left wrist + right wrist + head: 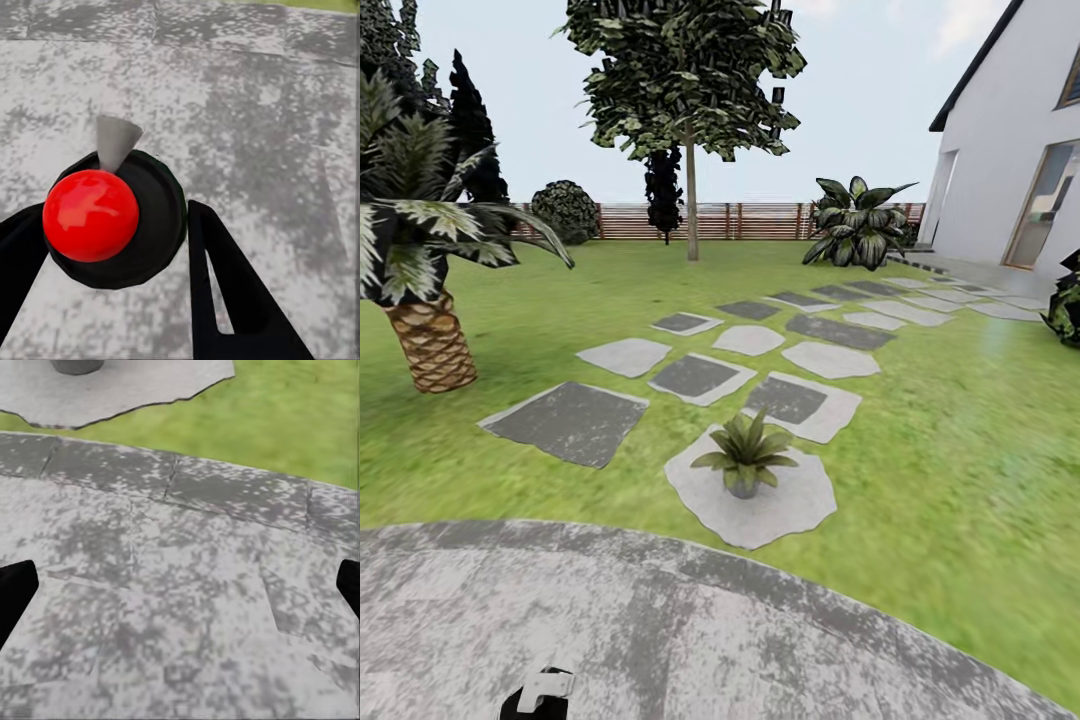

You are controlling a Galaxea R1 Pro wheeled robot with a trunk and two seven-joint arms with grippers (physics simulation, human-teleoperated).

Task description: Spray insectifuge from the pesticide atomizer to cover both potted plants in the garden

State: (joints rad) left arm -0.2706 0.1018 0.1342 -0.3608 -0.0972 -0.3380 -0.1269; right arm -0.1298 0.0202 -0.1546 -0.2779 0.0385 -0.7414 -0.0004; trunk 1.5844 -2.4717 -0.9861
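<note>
Atomizer (105, 217) clamped in left pincer (112, 247), right pincer (180, 592) apart; next, aim nozzle at plant (745, 455) ahead and spray

My left gripper (112, 285) has plain matte black fingers (232, 300), wedge-shaped, one with a narrow slot cut through it. Right gripper (180, 592) fingers (15, 592) are the same flat black. I see no markings, screws or cables on them.
</note>
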